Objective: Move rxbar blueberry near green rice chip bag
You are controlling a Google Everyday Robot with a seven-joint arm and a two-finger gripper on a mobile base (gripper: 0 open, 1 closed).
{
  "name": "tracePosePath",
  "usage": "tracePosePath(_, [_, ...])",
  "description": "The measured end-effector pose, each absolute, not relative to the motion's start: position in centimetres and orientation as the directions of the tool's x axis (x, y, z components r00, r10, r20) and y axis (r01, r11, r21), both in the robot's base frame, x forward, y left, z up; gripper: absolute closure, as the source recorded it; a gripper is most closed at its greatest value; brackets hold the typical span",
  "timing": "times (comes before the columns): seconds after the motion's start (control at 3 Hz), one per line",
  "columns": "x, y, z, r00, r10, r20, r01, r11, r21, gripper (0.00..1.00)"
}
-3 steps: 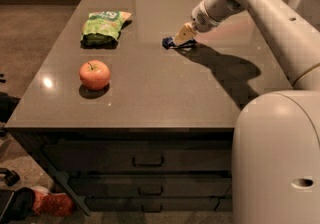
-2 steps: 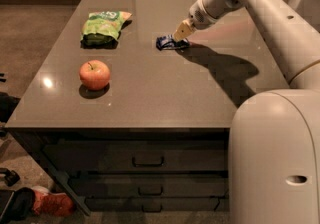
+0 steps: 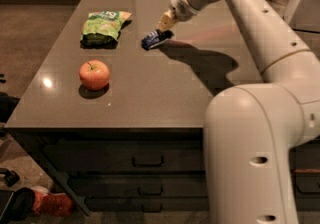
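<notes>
The rxbar blueberry (image 3: 154, 39), a small dark blue shiny bar, is at the table's middle back, tilted, with its right end up at my gripper (image 3: 165, 24). The gripper comes down from the upper right and is shut on that end of the bar. The green rice chip bag (image 3: 104, 24), bright green with white lettering and an orange-tan corner, lies on the table to the left of the bar, a short gap away.
A red-orange apple (image 3: 94, 74) sits on the dark table (image 3: 150, 98) near its front left. My white arm and base (image 3: 255, 133) fill the right side. Drawers are under the table front. Objects lie on the floor at lower left.
My gripper and the blue bar have moved left together, closer to the green bag. The apple and the bag have not moved.
</notes>
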State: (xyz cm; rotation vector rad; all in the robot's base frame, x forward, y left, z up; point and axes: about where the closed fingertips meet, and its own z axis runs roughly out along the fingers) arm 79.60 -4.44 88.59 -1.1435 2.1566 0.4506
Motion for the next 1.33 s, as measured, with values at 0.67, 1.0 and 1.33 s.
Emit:
tracePosePath(0.67, [81.0,1.5,89.4,-0.325,-0.614,-0.719,-0.882,0.471,-0.003,0.93])
tracePosePath(1.0, [81.2,1.8,89.2,-0.325,-0.614,-0.719,-0.884,0.468,-0.001,0.62])
tracePosePath(1.33, [81.2,2.2,88.7,-0.326,-0.616,-0.717,-0.886,0.464,0.004,0.32])
